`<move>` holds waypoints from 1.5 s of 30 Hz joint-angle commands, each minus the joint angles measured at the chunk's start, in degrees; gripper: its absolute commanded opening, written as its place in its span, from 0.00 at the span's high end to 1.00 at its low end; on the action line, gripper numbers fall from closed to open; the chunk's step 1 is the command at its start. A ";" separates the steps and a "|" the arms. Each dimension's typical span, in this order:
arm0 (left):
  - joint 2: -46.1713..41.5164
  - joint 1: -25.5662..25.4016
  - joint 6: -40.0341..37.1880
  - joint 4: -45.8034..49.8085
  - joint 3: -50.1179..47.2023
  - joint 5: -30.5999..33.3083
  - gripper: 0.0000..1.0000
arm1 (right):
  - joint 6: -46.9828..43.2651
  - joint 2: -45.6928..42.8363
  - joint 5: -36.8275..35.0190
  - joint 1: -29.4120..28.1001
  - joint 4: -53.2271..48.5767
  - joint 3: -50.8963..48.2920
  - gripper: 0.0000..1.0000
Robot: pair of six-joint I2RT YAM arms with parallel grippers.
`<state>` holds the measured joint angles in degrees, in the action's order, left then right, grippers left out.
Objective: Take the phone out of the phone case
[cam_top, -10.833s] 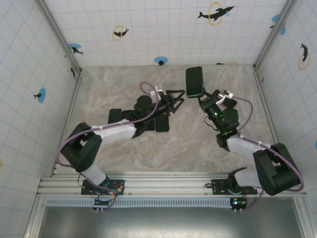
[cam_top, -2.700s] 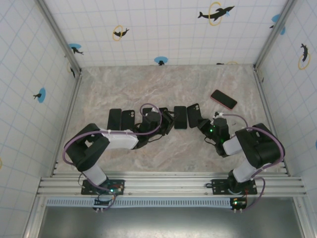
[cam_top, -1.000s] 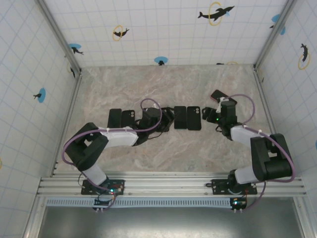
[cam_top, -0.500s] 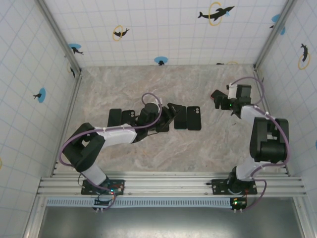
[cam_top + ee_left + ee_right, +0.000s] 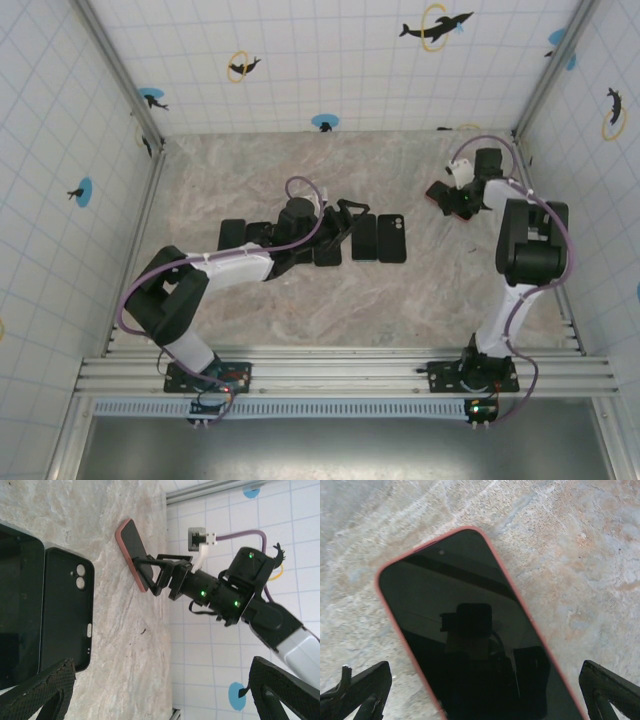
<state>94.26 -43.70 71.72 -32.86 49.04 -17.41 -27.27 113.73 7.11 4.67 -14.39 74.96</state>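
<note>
Right gripper [image 5: 480, 700] is hanging with jaws spread over the red-cased phone [image 5: 470, 630], which is lying screen-up on the table [image 5: 250, 170] near the right wall. Left gripper [image 5: 348, 215] is gaping too, well apart, beside the black phone-shaped slabs [image 5: 392, 238]. Risk: nothing is bracing the case, so a pinch is likely lifting case and phone together or skidding them. Counting one red-cased phone and roughly five black slabs, some partly under the left arm.

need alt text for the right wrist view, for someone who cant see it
A phone with a dark screen and coral-red rim lies face up on the marbled table. The right claw stands open, its black fingertips at the lower corners, either side of the phone.
</note>
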 commanded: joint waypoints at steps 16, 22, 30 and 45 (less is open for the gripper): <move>-1.38 1.16 -1.15 2.28 1.84 -0.96 0.08 | -6.92 9.85 13.26 3.44 -14.76 12.98 0.01; -0.76 1.16 -1.04 2.42 2.69 -1.21 0.08 | -9.85 10.10 16.57 4.47 -18.35 12.29 0.01; 0.49 1.16 1.15 -0.40 1.97 -2.30 0.08 | -13.30 8.01 13.89 3.76 -20.66 8.68 0.00; -0.74 1.15 0.24 0.70 1.26 -1.83 0.08 | -14.19 8.57 3.87 0.55 -21.47 8.60 0.04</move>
<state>94.08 -43.00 72.18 -31.53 49.89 -18.90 -41.45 120.73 13.78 6.13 -29.98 83.96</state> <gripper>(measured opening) 0.921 0.966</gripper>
